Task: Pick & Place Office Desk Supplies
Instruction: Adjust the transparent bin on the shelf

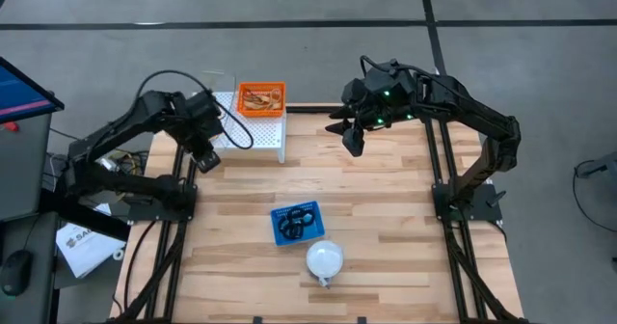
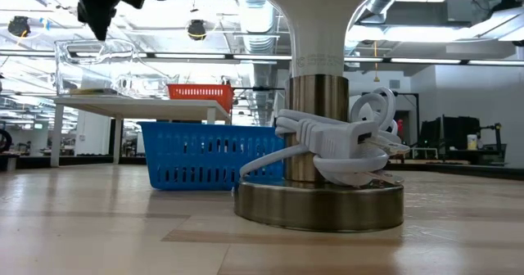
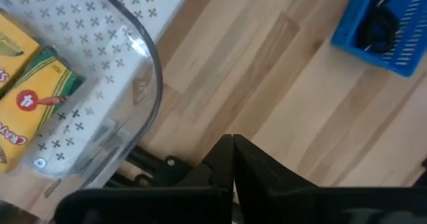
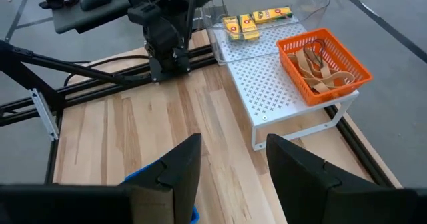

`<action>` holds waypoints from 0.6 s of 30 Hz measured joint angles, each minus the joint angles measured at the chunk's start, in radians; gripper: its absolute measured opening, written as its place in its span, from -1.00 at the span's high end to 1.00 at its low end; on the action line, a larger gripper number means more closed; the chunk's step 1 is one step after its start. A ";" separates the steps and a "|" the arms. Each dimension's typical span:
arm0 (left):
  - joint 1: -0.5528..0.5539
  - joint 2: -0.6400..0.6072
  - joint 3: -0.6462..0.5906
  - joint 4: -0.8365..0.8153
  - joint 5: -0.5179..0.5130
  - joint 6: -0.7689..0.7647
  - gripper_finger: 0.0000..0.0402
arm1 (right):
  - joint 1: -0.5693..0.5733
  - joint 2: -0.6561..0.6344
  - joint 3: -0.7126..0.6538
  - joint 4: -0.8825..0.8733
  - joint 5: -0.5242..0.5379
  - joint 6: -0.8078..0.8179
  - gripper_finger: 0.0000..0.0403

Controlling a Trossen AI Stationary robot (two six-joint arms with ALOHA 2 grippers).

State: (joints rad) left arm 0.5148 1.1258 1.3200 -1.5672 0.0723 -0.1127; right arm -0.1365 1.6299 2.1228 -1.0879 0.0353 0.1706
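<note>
From above, the left gripper point(image 1: 204, 157) is hovering beside the white shelf point(image 1: 253, 137), fingers pressed together, empty. The right gripper point(image 1: 352, 137) is waiting with fingers spread, empty. Its wrist view is showing tan rubber bands point(image 4: 319, 69) lying in the orange basket point(image 4: 346, 59): light and floppy, probably best pinched across one strand.

1. Left arm bent in from the left edge, left gripper point(image 1: 205, 158) hanging above the table's far left part, jaws pressed together, holding nothing.
2. Right arm folded in from the right, right gripper point(image 1: 353, 141) raised over the far right part, jaws spread apart, holding nothing.
</note>
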 joint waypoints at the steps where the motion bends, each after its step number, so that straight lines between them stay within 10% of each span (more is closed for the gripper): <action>1: 0.000 0.001 -0.008 0.005 -0.007 0.000 1.00 | 0.000 0.000 0.000 -0.001 0.000 0.004 0.18; 18: 0.034 0.074 -0.033 0.225 -0.039 0.061 1.00 | 0.000 0.000 0.000 -0.004 0.000 0.003 0.18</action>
State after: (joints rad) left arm 0.5491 1.1995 1.2869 -1.3423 0.0334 -0.0517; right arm -0.1368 1.6299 2.1227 -1.0916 0.0353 0.1738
